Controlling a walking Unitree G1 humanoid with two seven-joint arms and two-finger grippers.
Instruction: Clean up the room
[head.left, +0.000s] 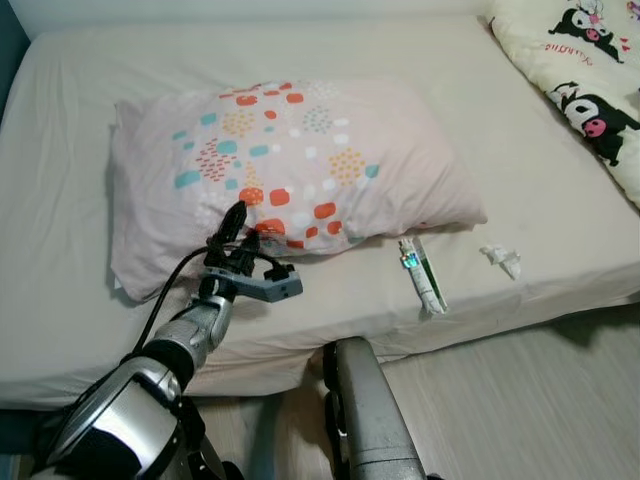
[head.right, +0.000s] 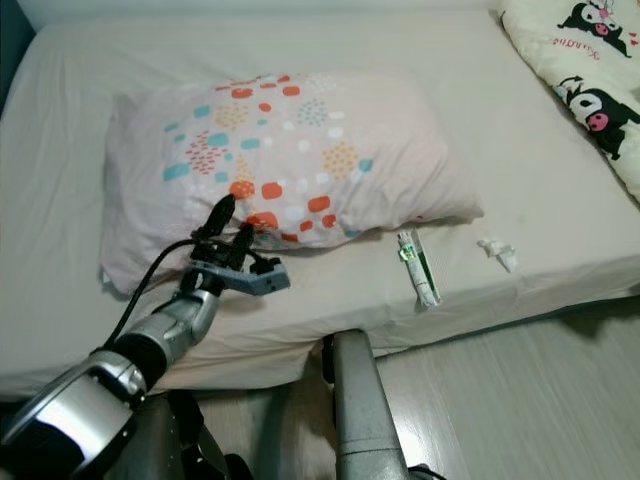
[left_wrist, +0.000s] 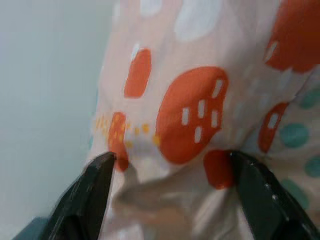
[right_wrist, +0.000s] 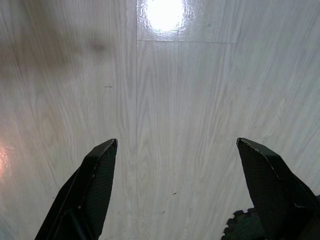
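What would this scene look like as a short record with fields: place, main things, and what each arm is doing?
Place: a bed with a pale sheet, wood floor beside it
Pillow: lies on the bed, patterned with orange and teal spots
Tube: on the sheet near the bed's edge
Crumpled tissue: on the sheet beside the tube
Blanket: cartoon print, at the bed's far right
Left gripper: jaws open, at the pillow's near edge
Right gripper: jaws open, hanging over the floor

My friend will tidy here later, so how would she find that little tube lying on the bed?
Start at the bed and its spotted pillow. Just past the pillow's front right corner, near the mattress edge, lies the tube. It is long, thin, white and green, unlike the small crumpled white tissue to its right.
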